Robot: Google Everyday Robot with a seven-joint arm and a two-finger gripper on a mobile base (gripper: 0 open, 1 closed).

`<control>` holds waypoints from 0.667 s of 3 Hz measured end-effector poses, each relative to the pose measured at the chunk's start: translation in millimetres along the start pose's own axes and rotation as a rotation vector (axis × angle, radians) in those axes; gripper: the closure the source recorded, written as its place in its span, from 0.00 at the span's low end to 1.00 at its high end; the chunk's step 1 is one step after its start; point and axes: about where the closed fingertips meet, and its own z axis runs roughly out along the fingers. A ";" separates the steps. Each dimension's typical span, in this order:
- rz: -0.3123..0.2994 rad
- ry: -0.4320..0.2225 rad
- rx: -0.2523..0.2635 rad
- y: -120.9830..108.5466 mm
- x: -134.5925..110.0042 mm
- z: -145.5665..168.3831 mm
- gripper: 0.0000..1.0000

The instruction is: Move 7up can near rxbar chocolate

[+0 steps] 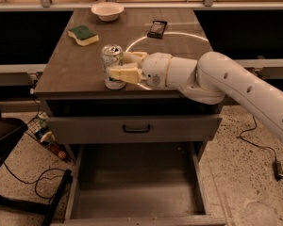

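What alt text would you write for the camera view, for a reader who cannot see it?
The gripper grips the upright can near the table's front edge; the dark bar, sponge and bowl lie farther back.

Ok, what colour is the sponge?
Sponge: green over yellow, camera view; the gripper holds the 7up can.

A brown wooden tabletop (66, 74) caps a grey cabinet whose deep bottom drawer (137, 192) stands open over a pale speckled floor (240, 182). A thin black cable (260, 142) trails at the right. The gripper (118, 64) sits above the tabletop's front edge.
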 end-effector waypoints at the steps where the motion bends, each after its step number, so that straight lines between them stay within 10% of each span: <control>1: 0.000 0.000 0.000 0.1 0.0 0.1 1.00; 2: 0.013 -0.016 0.023 -10.5 -12.4 -6.3 1.00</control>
